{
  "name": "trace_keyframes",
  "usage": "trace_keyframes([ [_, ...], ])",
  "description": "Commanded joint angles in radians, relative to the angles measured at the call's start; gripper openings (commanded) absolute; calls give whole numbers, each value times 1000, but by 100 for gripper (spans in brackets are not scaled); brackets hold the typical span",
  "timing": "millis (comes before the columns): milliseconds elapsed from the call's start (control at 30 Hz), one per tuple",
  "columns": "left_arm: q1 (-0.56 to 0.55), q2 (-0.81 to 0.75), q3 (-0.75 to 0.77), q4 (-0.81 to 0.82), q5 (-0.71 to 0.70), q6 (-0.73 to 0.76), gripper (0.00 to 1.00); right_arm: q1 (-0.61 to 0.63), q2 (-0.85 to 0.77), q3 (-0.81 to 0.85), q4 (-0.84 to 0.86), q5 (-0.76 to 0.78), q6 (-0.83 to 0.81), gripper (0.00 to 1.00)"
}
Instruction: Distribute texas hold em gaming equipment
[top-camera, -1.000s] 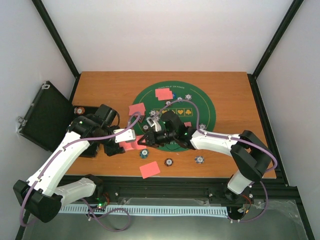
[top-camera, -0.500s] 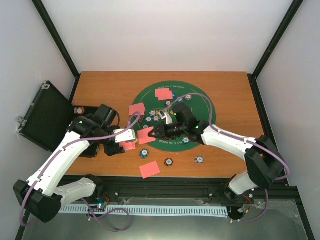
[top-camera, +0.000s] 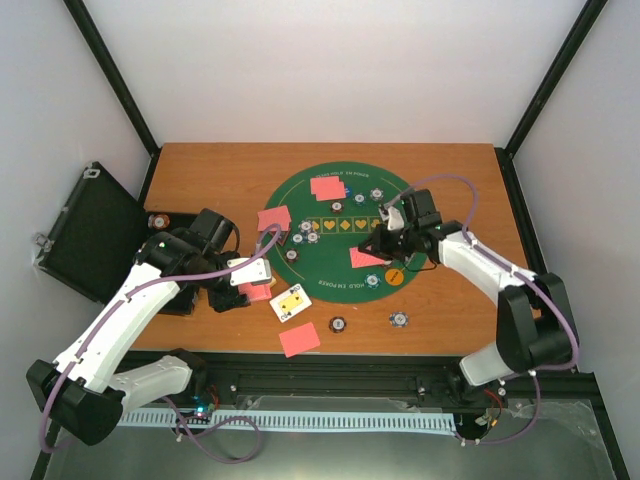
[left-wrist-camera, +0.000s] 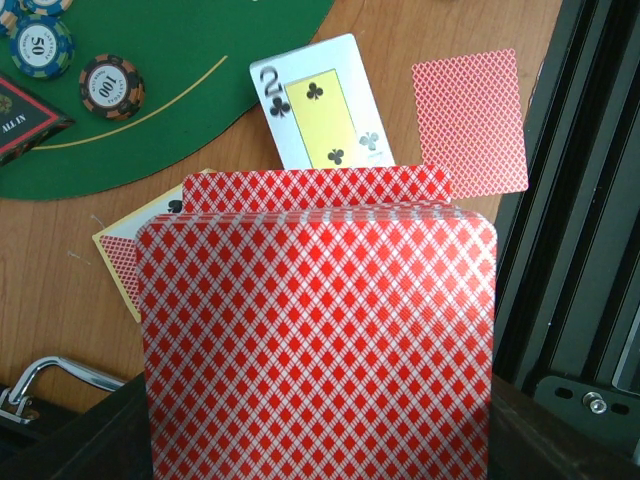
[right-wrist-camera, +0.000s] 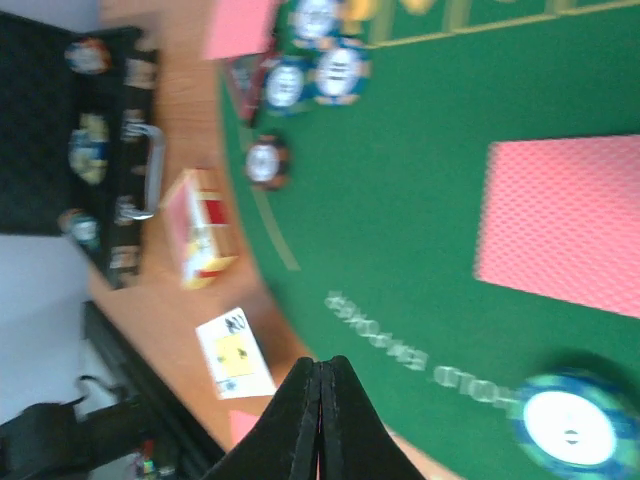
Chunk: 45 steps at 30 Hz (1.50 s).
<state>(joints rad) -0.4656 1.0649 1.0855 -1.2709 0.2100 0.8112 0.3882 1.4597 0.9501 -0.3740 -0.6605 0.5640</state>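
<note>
My left gripper (top-camera: 240, 292) holds a deck of red-backed playing cards (left-wrist-camera: 315, 330) that hides its fingers in the left wrist view. It hangs over the wood at the green mat's (top-camera: 345, 270) left edge. A face-up two of clubs (top-camera: 290, 302) lies just beyond the deck. My right gripper (right-wrist-camera: 320, 365) is shut on nothing above the mat. A red-backed card (top-camera: 365, 258) lies face down on the mat beside it. Striped chips (top-camera: 338, 324) are scattered on the mat and the wood. The black triangle marker (left-wrist-camera: 25, 115) sits near two chips (left-wrist-camera: 110, 85).
A black hinged case (top-camera: 95, 230) with more chips lies open at the table's left edge. A single red-backed card lies near the front edge (top-camera: 299, 339), with overlapping pairs at the mat's left and far side (top-camera: 327, 186). A black rail (top-camera: 400, 375) runs along the front.
My right arm swung back to the right across the mat, and its jaws closed empty. The red card it carried is gone from them. A face-up two of clubs now lies by the deck.
</note>
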Motion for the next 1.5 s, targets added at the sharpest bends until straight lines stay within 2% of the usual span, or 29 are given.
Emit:
trace_keyframes([
  [0, 1, -20, 13, 15, 14, 20, 12, -42, 91, 37, -141, 93, -139, 3],
  [200, 1, -28, 1, 18, 8, 27, 12, 113, 88, 54, -78, 148, -85, 11],
  [333, 1, -20, 7, 18, 18, 20, 12, 175, 76, 38, 29, 66, 1, 18],
  [400, 1, -23, 9, 17, 20, 20, 12, 213, 40, 19, 129, 15, 78, 43],
  [500, 0, -23, 6, 19, 20, 25, 12, 298, 10, 7, 266, -23, 181, 66],
  [567, 1, -19, 9, 21, 22, 23, 12, 354, 18, 5, 360, -35, 244, 73],
  [667, 1, -12, 18, 19, 37, 13, 12, 421, 52, -2, 459, -37, 324, 78],
  [1033, 1, -12, 28, 20, 45, 13, 12, 548, 176, 24, 722, -62, 468, 80],
  [1167, 1, -11, 26, 24, 43, 16, 12, 577, 218, 20, 808, -72, 511, 76],
  [1300, 1, -10, 25, 24, 41, 18, 12, 599, 242, -2, 919, -71, 579, 66],
  [1467, 1, -16, 22, 24, 37, 21, 12, 614, 254, -12, 1006, -56, 641, 39],
])
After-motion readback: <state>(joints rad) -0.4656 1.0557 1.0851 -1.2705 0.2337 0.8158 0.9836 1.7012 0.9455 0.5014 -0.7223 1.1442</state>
